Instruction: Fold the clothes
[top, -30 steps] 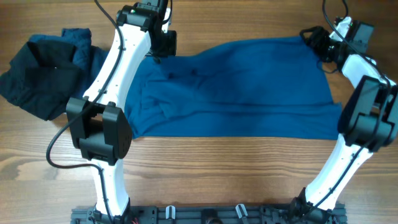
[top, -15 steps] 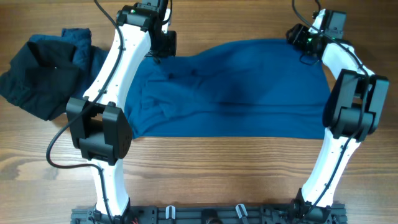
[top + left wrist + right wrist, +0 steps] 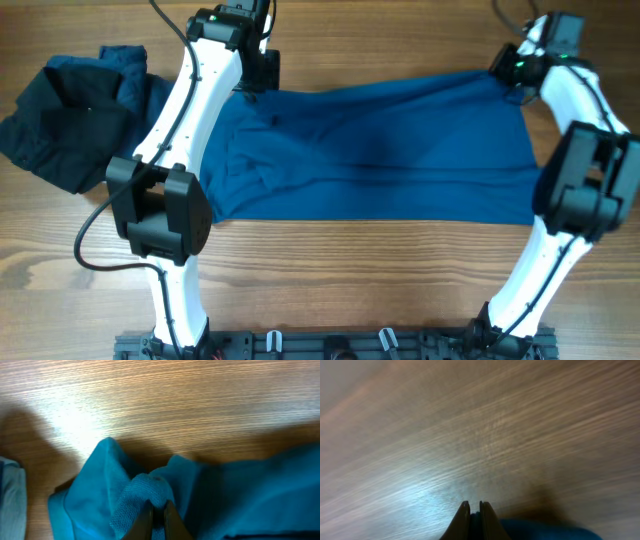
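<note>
A large mid-blue shirt lies spread across the wooden table, its far edge stretched in a straight line between my two grippers. My left gripper is shut on the shirt's far left corner; in the left wrist view the fingertips pinch a bunched fold of blue knit. At the far right corner, my right gripper is shut. The right wrist view shows its jaws closed with dark fabric between them and the blue shirt just beside.
More clothes are heaped at the far left: a near-black garment with a blue one behind it. A pale grey-blue fabric edge shows at the left of the left wrist view. Bare wood lies in front of the shirt.
My right gripper swung in over the shirt's far right corner, closed, and drew back to the right. The shirt's far edge went from a rounded hump to a taut line. The left arm stayed still.
</note>
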